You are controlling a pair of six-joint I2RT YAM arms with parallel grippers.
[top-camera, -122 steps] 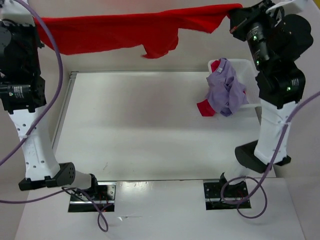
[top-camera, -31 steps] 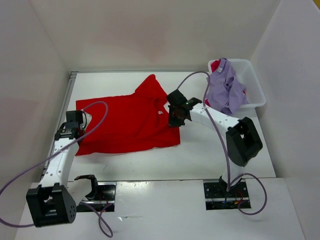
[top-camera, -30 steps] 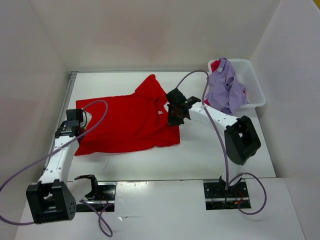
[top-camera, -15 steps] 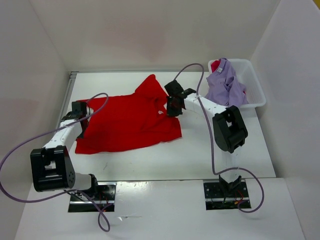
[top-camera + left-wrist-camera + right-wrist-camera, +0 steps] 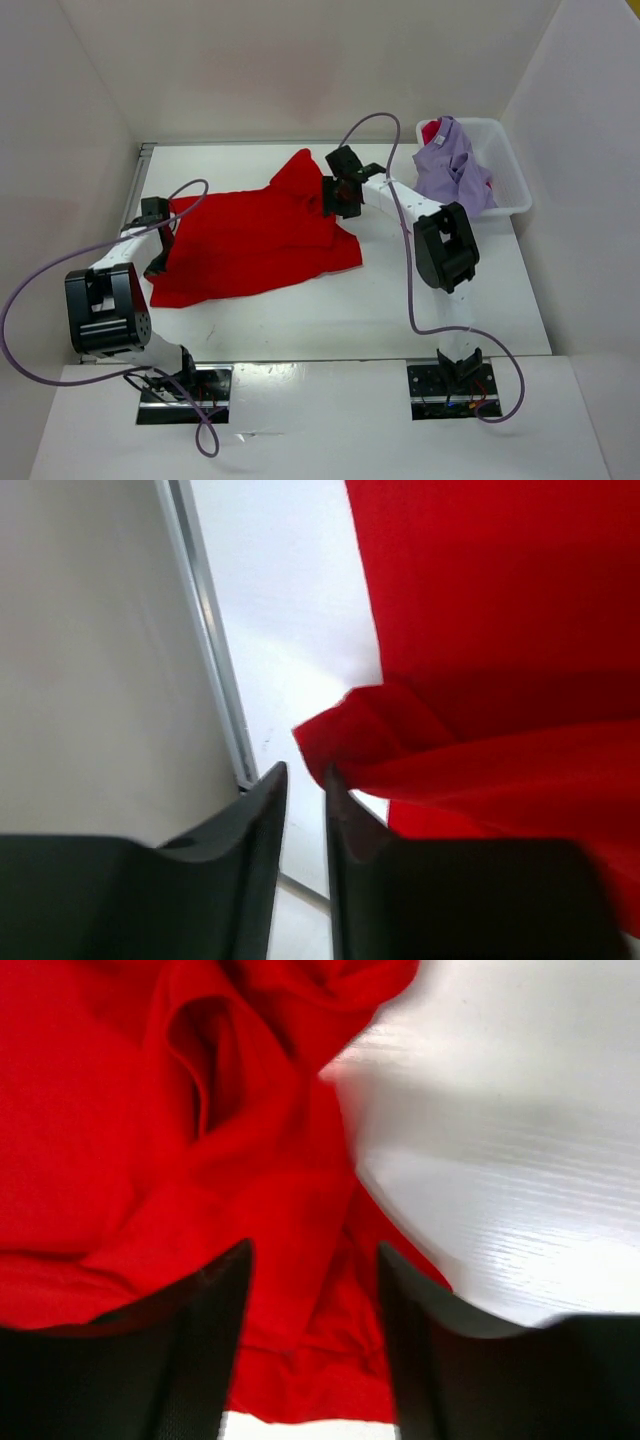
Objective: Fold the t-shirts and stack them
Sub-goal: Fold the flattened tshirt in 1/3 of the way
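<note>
The bright red t-shirt (image 5: pixel 250 240) lies spread on the white table, with one sleeve bunched toward the back. At its left edge my left gripper (image 5: pixel 158 216) has its jaws a narrow gap apart. In the left wrist view the left gripper (image 5: pixel 305 775) holds nothing, and a folded red corner (image 5: pixel 360 730) lies just past one fingertip. My right gripper (image 5: pixel 336 200) hovers over the shirt's right edge. Its jaws (image 5: pixel 312 1250) stand open with rumpled red cloth (image 5: pixel 150 1110) beneath them. The lavender t-shirt (image 5: pixel 452 175) and a bit of the crimson t-shirt (image 5: pixel 432 131) sit in the bin.
The white plastic bin (image 5: pixel 515 185) stands at the back right. White walls enclose the table on three sides. A metal edge strip (image 5: pixel 205 630) runs along the table's left side, close to my left gripper. Purple cables loop over both arms.
Both grippers were shut on the red shirt's edges and have opened and let go. Both arms have drawn toward the back; the shirt stays flat on the table.
</note>
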